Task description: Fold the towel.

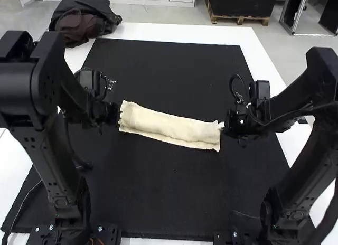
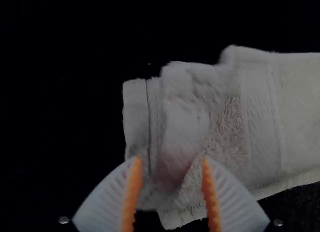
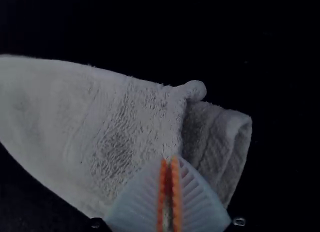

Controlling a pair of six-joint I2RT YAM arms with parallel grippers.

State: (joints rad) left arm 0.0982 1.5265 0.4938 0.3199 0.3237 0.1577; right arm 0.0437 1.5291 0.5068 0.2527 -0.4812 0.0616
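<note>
Between the black-bodied left claw (image 1: 112, 114) and the black-bodied right claw (image 1: 227, 125), the long cream cloth towel (image 1: 171, 129) looked matt, with rough, fuzzy pile near each claw. The claws' white, ribbed fingers (image 2: 107, 199) looked plastic. Beneath the claws, the black rectangular mat (image 1: 169, 65) looked matt; beyond them, the white table (image 1: 158, 31) looked smooth.

The high view is bright and evenly lit, the smooth white tabletop (image 1: 179, 33) pale around the matte black rectangular mat (image 1: 163, 192). Both wrist views are dim: the mat sinks into near-solid black, and soft shadow darkens the folds of the cream terry towel (image 1: 169, 126). The light's direction is unclear.
</note>
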